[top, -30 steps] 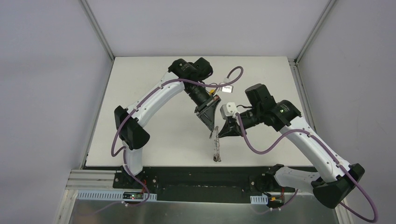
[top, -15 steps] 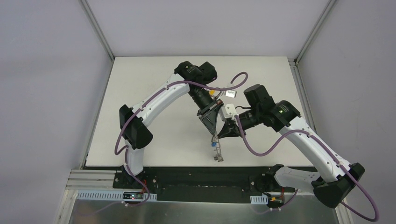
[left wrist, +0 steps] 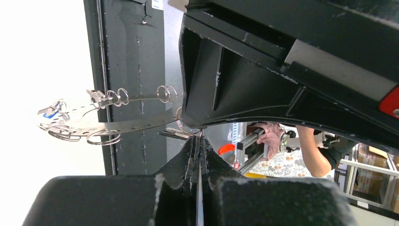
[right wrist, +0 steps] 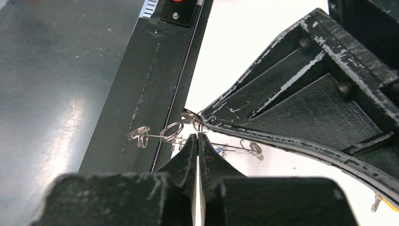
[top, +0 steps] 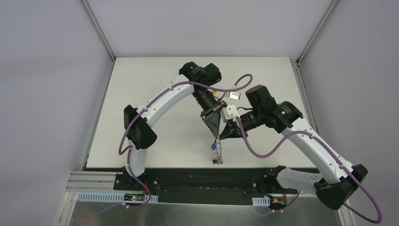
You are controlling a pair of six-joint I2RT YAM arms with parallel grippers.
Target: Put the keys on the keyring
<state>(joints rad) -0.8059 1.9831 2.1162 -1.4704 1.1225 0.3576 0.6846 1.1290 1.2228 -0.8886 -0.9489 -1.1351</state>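
Note:
The keyring [left wrist: 117, 125], a flat grey metal ring with wire loops round its rim, hangs in the air between the two arms; from above it shows edge-on [top: 217, 151]. A blue-headed key [left wrist: 54, 112] hangs on its far side [top: 214, 146]. My left gripper [left wrist: 201, 137] is shut, its tips pinching a wire loop [left wrist: 184, 127] at the ring's near rim. My right gripper [right wrist: 198, 136] is shut on the ring's rim, where the thin ring edge [right wrist: 235, 147] runs past its tips. The two grippers meet tip to tip [top: 219, 136]. A yellow-headed key [right wrist: 382, 203] lies on the table.
The black base strip [top: 197, 176] runs along the table's near edge, just below the hanging ring. The white table [top: 155, 94] stretches behind both arms. A purple cable [top: 237, 82] loops over the left wrist. Grey walls close in both sides.
The left arm has swung right and nearer, bringing its tips against the right gripper's. The ring has tilted slightly and the blue key now shows beside it.

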